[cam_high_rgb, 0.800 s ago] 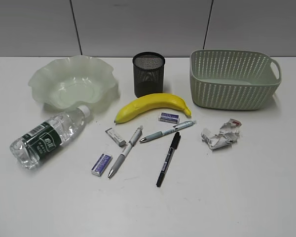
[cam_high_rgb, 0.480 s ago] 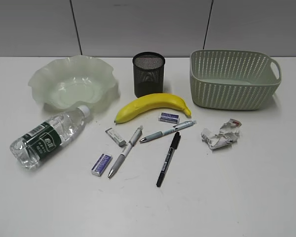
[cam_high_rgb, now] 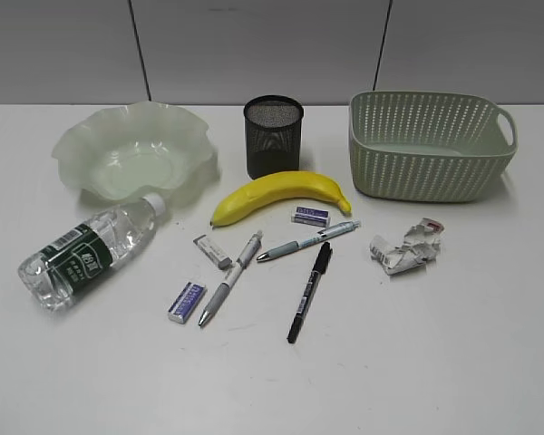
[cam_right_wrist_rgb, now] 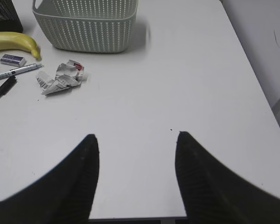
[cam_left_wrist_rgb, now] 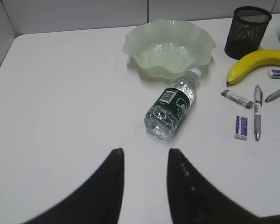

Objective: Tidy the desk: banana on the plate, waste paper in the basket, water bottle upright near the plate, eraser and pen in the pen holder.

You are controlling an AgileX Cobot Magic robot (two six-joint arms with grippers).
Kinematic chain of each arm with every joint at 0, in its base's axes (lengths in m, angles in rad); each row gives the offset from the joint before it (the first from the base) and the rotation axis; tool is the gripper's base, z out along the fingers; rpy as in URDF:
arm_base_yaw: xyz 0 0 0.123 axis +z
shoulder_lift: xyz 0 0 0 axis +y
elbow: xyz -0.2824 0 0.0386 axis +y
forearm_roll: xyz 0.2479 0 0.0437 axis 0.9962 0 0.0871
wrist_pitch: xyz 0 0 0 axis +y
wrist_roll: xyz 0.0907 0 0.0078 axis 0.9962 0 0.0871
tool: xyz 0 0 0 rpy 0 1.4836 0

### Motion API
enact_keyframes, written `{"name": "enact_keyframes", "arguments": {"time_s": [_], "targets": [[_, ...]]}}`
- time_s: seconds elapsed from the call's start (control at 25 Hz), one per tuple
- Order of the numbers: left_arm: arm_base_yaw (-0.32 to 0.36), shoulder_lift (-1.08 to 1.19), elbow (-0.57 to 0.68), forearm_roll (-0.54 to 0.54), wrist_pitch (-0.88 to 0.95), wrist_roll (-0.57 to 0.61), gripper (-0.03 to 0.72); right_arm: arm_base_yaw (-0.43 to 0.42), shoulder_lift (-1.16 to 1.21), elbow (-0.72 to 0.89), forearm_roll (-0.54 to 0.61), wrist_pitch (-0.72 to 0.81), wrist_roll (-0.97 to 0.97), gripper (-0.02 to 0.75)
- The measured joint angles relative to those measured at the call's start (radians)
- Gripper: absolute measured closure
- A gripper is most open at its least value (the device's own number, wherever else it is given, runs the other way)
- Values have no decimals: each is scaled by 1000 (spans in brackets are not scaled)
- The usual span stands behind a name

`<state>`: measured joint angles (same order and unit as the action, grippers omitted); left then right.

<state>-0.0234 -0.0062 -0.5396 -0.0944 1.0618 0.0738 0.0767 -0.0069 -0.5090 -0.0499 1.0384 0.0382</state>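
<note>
On the white desk the banana lies in front of the black mesh pen holder. The wavy pale green plate is at back left, the green basket at back right. The water bottle lies on its side near the plate. The waste paper lies in front of the basket. Three erasers and three pens lie in the middle. My left gripper is open, short of the bottle. My right gripper is open, away from the paper.
The desk's right edge and front edge show in the right wrist view. A grey panel wall stands behind the desk. Neither arm shows in the exterior view.
</note>
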Motion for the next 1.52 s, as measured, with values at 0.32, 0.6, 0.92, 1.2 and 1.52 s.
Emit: {"name": "enact_keyframes", "arguments": {"time_s": [0.32, 0.6, 0.92, 1.2, 1.52], "targets": [[0, 0, 0, 0, 0, 0, 452, 0, 0, 0, 0, 0, 0, 315], [0, 0, 0, -6, 0, 0, 452, 0, 0, 0, 0, 0, 0, 315], [0, 134, -20, -89, -280, 0, 451, 0, 0, 0, 0, 0, 0, 315], [0, 581, -52, -350, -591, 131, 451, 0, 0, 0, 0, 0, 0, 315], [-108, 1256, -327, -578, -497, 580, 423, 0, 0, 0, 0, 0, 0, 314]]}}
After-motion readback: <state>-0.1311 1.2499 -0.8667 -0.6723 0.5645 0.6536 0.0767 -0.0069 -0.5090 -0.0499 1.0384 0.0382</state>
